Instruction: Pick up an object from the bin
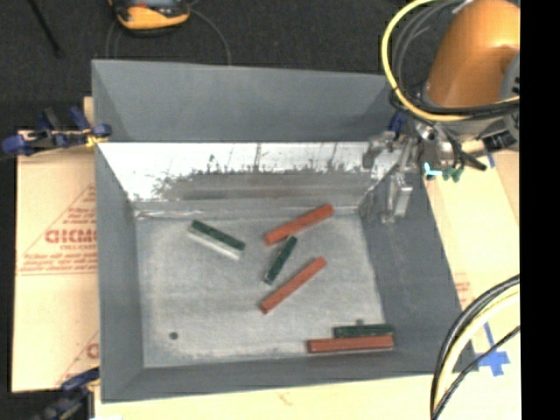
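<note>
I see a domed orange cover [468, 55], yellow cable [388, 46] looped round it, grey metal gripper [391, 206] below it.

The bin [236, 103] looks like grey sheet metal, matt on its sloping walls. Its back wall catches the light and shows dark scratches, and its floor is dull, scuffed and speckled. The red-orange bars [292, 284] look smooth and matt, plastic or painted wood; I cannot tell which. The dark green bars [281, 259] have the same flat finish. The orange cover [468, 55] on the arm is smooth with a soft sheen. The hand [391, 201] looks like pale bare metal.
</note>
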Robot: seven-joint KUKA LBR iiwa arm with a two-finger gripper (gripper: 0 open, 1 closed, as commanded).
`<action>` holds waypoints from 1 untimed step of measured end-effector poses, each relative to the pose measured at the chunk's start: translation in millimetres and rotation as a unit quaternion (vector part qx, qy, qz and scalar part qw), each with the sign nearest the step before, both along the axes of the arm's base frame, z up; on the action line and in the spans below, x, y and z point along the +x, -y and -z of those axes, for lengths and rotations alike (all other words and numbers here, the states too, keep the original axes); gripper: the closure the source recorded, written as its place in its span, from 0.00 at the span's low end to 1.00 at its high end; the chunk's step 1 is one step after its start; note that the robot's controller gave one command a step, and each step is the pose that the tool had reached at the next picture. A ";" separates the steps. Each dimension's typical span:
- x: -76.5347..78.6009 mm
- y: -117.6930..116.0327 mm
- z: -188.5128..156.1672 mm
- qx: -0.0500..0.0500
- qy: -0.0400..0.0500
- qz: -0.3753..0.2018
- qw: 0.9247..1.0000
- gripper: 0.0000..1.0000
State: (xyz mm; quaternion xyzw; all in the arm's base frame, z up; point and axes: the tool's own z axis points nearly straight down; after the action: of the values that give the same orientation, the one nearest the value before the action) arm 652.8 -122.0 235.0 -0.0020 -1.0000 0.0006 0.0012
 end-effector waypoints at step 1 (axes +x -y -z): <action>1.6 -0.3 -5.1 -0.001 0.004 -0.001 1.000 0.00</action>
State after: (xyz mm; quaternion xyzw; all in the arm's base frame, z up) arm 654.4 -121.7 240.1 -0.0011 -1.0000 0.0014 -0.0031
